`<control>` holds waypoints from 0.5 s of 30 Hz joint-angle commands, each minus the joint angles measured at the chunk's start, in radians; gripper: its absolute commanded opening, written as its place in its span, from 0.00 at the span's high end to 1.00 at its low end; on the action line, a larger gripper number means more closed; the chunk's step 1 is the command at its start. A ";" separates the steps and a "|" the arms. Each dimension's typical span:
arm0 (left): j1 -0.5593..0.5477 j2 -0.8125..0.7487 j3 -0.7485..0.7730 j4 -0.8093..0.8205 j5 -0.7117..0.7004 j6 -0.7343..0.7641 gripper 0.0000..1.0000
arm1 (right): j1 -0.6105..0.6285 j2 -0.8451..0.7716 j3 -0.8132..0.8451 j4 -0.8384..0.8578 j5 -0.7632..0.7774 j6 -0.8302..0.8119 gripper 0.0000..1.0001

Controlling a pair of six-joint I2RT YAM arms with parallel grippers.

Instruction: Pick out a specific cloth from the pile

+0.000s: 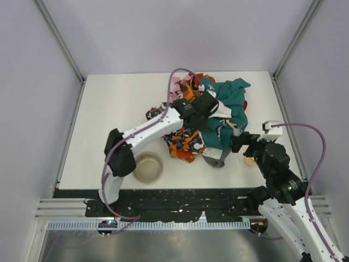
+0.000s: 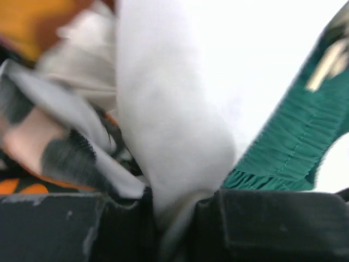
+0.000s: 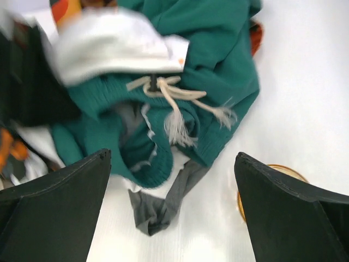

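Metal bowl (image 1: 148, 167) stands nearest, on the white bench (image 1: 98, 120), beside the left arm's elbow and apart from the pile (image 1: 202, 117). To its right, the grey cloth (image 1: 216, 158) pokes out from under the pile's near edge, a crumpled end lying on the bench. The rest of it is buried under the teal cloth (image 1: 233, 94), so its full length cannot be seen.

The right gripper (image 1: 236, 143) stands at the pile's near right side with its fingers (image 3: 54, 210) wide apart, closed on nothing. In its wrist view the grey end lies on the bench between the two black fingers, and neither seems to touch it. A gold disc (image 3: 271, 172) lies on the bench beside the right-hand finger, partly hidden by it.

Beyond the grey end, the teal cloth bunches up with a pale drawstring (image 3: 169, 95) knotted on top. A white cloth (image 3: 109, 46) lies over it farther on. Patterned cloth (image 1: 182, 143), orange, black and white, spreads at the pile's near left.

The left gripper (image 1: 210, 105) reaches over the middle of the pile. Its wrist view is blurred but shows it clamped on the white cloth, which rises in a fold from between the closed fingers, with the teal cloth's stitched hem just to the right. Pink cloth (image 1: 182, 84) shows at the pile's far left edge.
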 commanded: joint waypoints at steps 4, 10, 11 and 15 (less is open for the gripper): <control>0.117 -0.198 0.153 0.095 -0.014 0.098 1.00 | -0.001 0.180 -0.013 0.047 -0.428 0.025 0.00; 0.155 -0.115 0.348 0.038 0.020 0.121 1.00 | 0.123 0.356 -0.065 0.028 -0.358 0.056 0.06; 0.163 -0.109 0.363 0.038 0.020 0.121 1.00 | 0.155 0.378 -0.067 0.021 -0.318 0.074 0.06; 0.204 -0.126 0.347 0.047 0.008 0.111 1.00 | 0.194 0.457 -0.114 0.049 -0.211 0.145 0.06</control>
